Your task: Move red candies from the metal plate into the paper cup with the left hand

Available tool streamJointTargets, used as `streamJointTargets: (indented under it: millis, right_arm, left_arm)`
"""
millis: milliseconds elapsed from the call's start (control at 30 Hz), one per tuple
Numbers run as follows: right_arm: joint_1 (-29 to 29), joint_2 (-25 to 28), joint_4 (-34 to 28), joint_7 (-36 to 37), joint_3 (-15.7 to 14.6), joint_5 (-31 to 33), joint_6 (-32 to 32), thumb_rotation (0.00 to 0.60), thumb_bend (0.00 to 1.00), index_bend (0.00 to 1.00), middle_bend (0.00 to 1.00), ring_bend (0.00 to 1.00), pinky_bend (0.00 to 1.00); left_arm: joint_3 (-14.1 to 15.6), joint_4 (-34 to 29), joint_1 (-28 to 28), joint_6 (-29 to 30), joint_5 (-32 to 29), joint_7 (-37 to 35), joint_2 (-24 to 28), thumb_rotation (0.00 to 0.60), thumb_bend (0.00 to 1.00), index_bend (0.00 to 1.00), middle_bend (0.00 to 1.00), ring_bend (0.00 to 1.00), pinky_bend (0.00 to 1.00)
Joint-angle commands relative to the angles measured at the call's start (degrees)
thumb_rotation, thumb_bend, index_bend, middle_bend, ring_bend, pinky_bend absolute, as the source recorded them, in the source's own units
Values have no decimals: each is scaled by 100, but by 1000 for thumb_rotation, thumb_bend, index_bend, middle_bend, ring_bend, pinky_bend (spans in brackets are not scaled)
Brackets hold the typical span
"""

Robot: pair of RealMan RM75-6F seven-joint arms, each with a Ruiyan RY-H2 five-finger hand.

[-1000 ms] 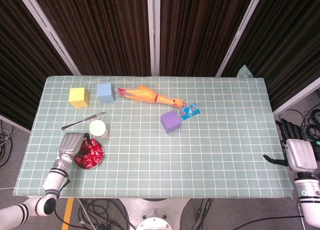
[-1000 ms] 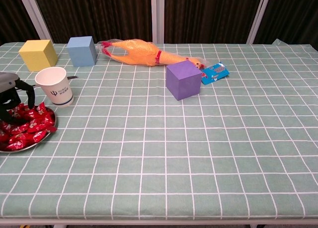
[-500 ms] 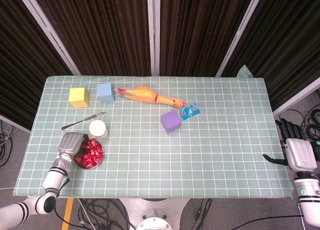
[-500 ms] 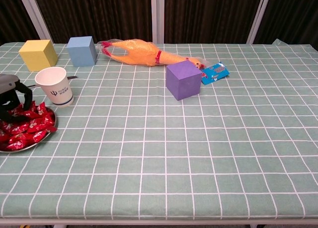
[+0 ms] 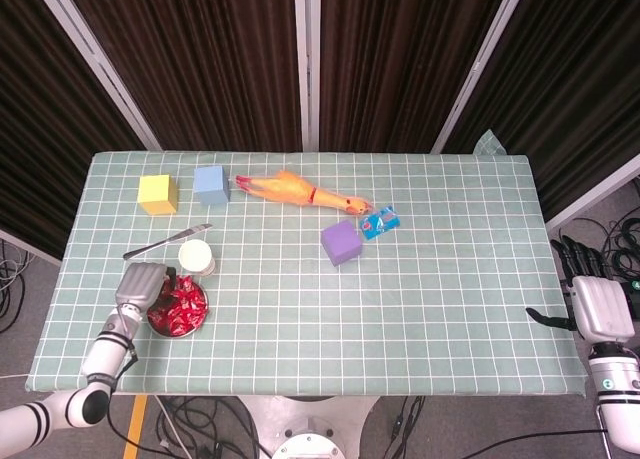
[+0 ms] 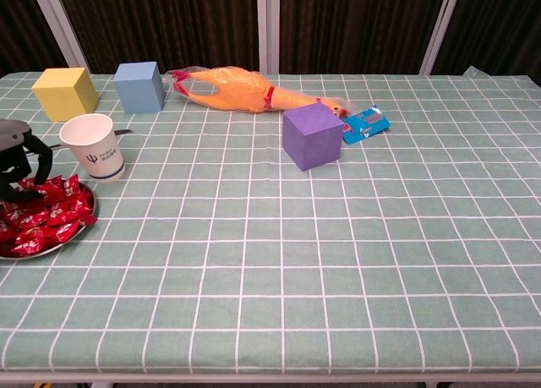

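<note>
Red candies (image 5: 180, 304) — green checked tablecloth (image 5: 440, 269)

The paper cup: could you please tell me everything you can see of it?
The paper cup is white with a small dark logo on its side. It stands upright and open-topped just behind the metal plate of red candies, at the table's left. The left hand is beside it, not touching. Its inside is white.

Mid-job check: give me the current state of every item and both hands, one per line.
left hand: over the metal plate, fingers down in the candies; grasp unclear
right hand: off the table's right edge, holding nothing
red candies: piled on plate
metal plate: on table
paper cup: upright beside plate
</note>
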Motion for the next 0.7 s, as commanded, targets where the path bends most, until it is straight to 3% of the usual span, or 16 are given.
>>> streamJointTargets:
  millis: [33,433,700]
  right_arm:
    - [-3,1,1,4,-1,-5,6,497,0,0,0,0,0]
    - [-38,19,0,52,-14,-37,55,497,0,0,0,0,0]
    - [-45,-6,15,68,-21,-55,64,498,0,0,0,0,0]
  left_arm:
    - [12,-412,-2,35,-130,147,295,600,360,667,1000,1000,1000]
    - [-419,-1509,-104,879,-238,624,1158,600,365,669,1000,1000,1000]
    - [-512,-1459,-436,722,-377,778,1006,600,366,670,1000,1000,1000]
